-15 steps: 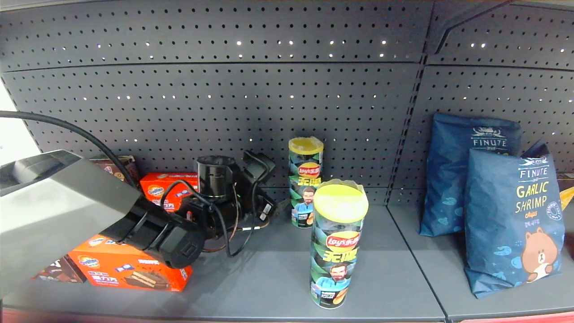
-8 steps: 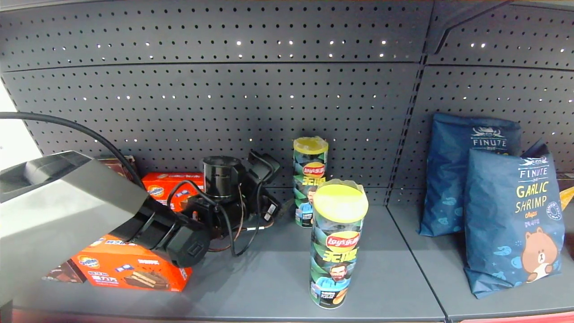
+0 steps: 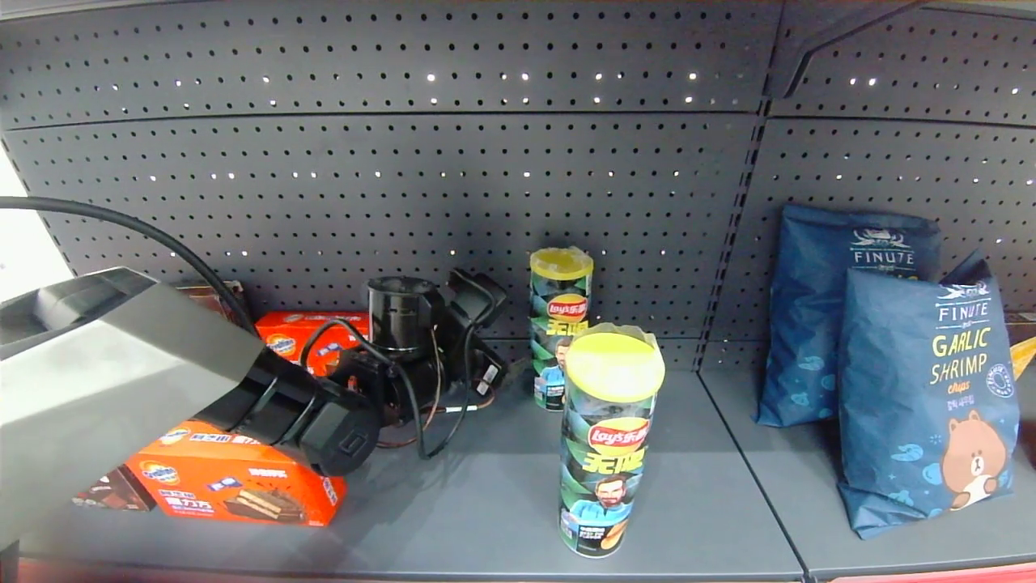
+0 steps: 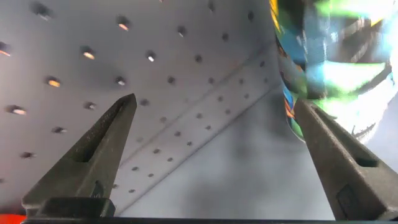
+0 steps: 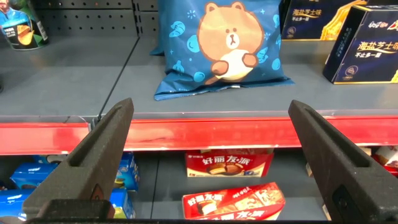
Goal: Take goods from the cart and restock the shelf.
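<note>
The left gripper (image 4: 213, 102) is spread wide and empty, one finger just beside the back can (image 3: 560, 324), which stands upright on the shelf (image 3: 486, 518). The left arm (image 3: 283, 413) lies low, left of that can, over an orange box (image 3: 235, 486). A second can (image 3: 611, 441) stands in front of it. The right gripper (image 5: 211, 104) is also spread, well right of that can.

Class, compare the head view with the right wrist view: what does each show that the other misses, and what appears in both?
Head view adds: two orange boxes at the left end of the grey shelf.
Right wrist view adds: the open right gripper, and red boxes and blue packs on the level below.
Both share: the grey shelf, the blue bear bag and a chip can.
</note>
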Motion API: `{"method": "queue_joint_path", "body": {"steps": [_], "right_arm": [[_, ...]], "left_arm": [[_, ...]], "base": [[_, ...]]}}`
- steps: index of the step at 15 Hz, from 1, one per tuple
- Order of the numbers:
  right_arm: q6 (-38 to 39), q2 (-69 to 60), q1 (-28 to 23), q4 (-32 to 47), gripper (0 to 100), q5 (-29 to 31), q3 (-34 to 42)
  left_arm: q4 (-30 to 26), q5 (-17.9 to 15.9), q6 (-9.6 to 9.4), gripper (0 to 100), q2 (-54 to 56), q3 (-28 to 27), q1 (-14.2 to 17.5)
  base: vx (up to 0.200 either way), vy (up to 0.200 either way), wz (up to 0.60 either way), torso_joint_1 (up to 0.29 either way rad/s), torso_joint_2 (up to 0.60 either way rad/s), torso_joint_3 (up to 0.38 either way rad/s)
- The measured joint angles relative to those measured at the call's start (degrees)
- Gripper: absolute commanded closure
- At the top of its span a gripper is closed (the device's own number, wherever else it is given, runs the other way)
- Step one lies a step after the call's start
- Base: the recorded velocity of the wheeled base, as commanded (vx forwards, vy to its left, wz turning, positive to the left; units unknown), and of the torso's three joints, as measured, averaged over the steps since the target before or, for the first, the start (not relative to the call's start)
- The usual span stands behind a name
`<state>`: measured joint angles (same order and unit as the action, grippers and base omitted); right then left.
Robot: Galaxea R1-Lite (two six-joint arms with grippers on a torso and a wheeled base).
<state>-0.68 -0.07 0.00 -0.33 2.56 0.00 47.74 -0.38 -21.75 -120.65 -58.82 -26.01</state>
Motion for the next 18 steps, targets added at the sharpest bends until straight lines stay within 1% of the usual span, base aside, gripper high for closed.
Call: {"method": "queue_joint_path", "body": {"steps": [4,6,8,11,12,14,16,18], "right_arm": [[0.0,0.0,0.0,0.0,0,0.0,0.0],[0.0,0.0,0.0,0.0,0,0.0,0.0],[0.0,0.0,0.0,0.0,0,0.0,0.0],[0.0,0.0,0.0,0.0,0,0.0,0.0],[0.0,0.0,0.0,0.0,0,0.0,0.0],[0.0,0.0,0.0,0.0,0,0.0,0.0],[0.0,0.0,0.0,0.0,0,0.0,0.0],[0.0,0.0,0.0,0.0,0,0.0,0.0]], "left_arm": [[-0.4,1.3,0.21,0,5.6,-0.5,0.3],[-0.9,2.9,0.51,0,9.3,-0.7,0.3],[-4.3,4.4,1.22,0,14.1,-0.3,0.3],[-13.1,6.7,2.21,0,25.0,2.0,0.3],[-15.3,8.2,2.51,0,29.6,3.9,0.3],[-17.8,13.1,3.01,0,39.8,9.9,0.3],[-19.2,18.2,3.28,0,50.6,17.6,0.3],[-19.8,22.3,3.39,0,61.6,26.1,0.2]], "base": [[0.0,0.0,0.0,0.0,0.0,0.0],[0.0,0.0,0.0,0.0,0.0,0.0],[0.0,0.0,0.0,0.0,0.0,0.0],[0.0,0.0,0.0,0.0,0.0,0.0],[0.0,0.0,0.0,0.0,0.0,0.0],[0.0,0.0,0.0,0.0,0.0,0.0],[0.0,0.0,0.0,0.0,0.0,0.0],[0.0,0.0,0.0,0.0,0.0,0.0]]}}
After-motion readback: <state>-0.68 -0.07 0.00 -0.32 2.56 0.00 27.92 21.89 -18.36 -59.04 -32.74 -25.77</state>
